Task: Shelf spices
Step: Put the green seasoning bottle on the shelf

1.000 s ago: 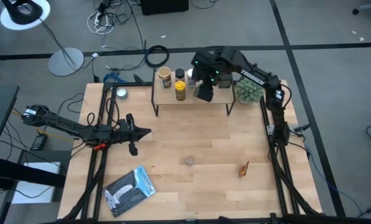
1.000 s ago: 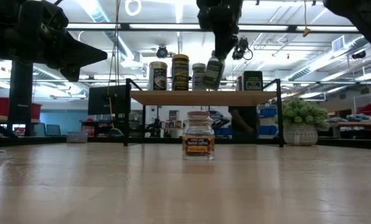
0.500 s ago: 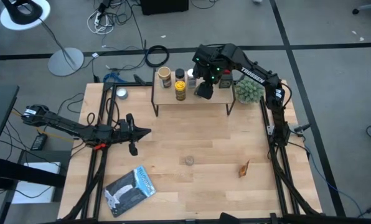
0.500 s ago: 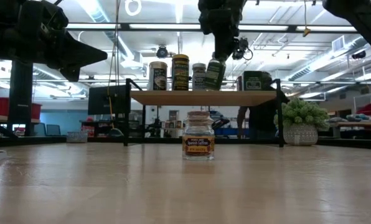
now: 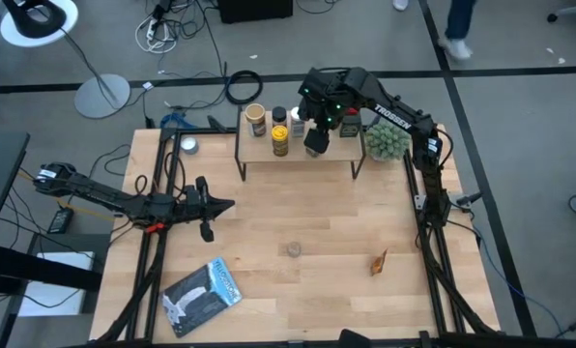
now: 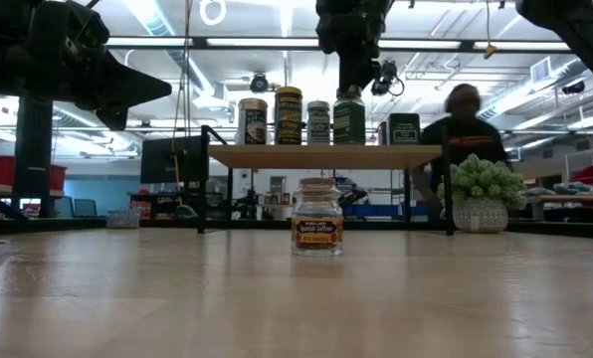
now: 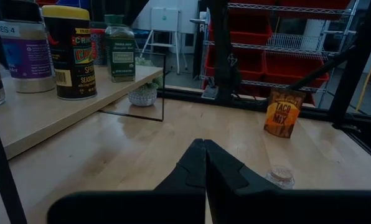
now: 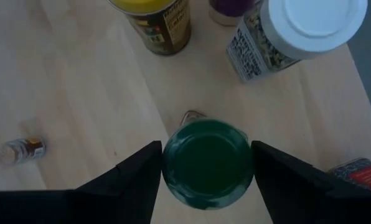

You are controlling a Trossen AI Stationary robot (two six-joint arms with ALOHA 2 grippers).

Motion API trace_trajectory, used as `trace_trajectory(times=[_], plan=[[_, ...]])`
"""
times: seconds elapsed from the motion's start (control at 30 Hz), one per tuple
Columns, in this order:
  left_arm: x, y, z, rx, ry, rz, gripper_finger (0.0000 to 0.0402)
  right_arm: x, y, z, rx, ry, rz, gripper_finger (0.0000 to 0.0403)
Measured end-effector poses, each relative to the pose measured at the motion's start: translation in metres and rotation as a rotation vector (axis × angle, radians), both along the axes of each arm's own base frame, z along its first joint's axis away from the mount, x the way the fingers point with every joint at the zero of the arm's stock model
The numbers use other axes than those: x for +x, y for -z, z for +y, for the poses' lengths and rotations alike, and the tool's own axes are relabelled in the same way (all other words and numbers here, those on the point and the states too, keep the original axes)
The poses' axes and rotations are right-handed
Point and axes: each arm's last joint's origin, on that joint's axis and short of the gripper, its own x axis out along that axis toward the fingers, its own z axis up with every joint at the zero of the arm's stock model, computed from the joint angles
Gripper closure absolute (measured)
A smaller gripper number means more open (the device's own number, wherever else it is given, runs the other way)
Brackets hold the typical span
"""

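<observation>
The shelf (image 5: 298, 155) stands at the table's far side, and several spices stand on its board. They include a tan-lidded jar (image 5: 256, 120), a yellow-lidded tin (image 5: 280, 141), a white-lidded jar (image 6: 318, 121) and a dark tin (image 6: 404, 129). A green-lidded jar (image 6: 349, 117) stands upright on the board next to the white-lidded one. My right gripper (image 8: 207, 152) is directly above it, pointing down, with one finger on each side of the lid. A small jar (image 5: 294, 249) stands mid-table. My left gripper (image 5: 232, 204) hovers shut over the table's left side. My right gripper comes from above, and its fingers (image 8: 136, 180) stand on either side of the green lid (image 8: 207, 158). I cannot tell whether they touch it. The jar stands upright with its base on the shelf board.
A fuzzy green plant (image 5: 386, 141) stands just right of the shelf. An orange pouch (image 5: 379, 261) lies near the right edge and a silver-blue pouch (image 5: 203, 296) at the near left. A person (image 6: 466, 124) moves behind the table.
The green-lidded jar was hanging tilted under my right gripper just above the board. It has been brought upright and now stands on the shelf beside the white-lidded jar. A person has walked into view behind the shelf.
</observation>
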Motion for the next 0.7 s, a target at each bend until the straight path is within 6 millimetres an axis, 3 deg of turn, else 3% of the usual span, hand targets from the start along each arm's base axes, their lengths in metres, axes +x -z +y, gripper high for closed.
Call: trace_trajectory(times=[0.23,0.47,0.6,0.7], plan=[[0.0,0.0,0.0,0.0,0.0,0.001,0.04,-0.007,-0.011,0.003,-0.027,-0.006,-0.031,0.0163],[0.0,0.001,0.0,0.0,0.0,0.006,0.04,-0.034,-0.043,0.02,-0.061,0.024,-0.095,0.0181],[0.0,0.001,0.0,0.001,0.0,0.011,0.04,-0.052,-0.067,0.046,-0.135,0.043,-0.13,0.0237],[0.0,0.003,0.0,0.002,0.0,0.033,0.04,-0.065,-0.077,0.071,-0.181,0.027,-0.145,0.0314]])
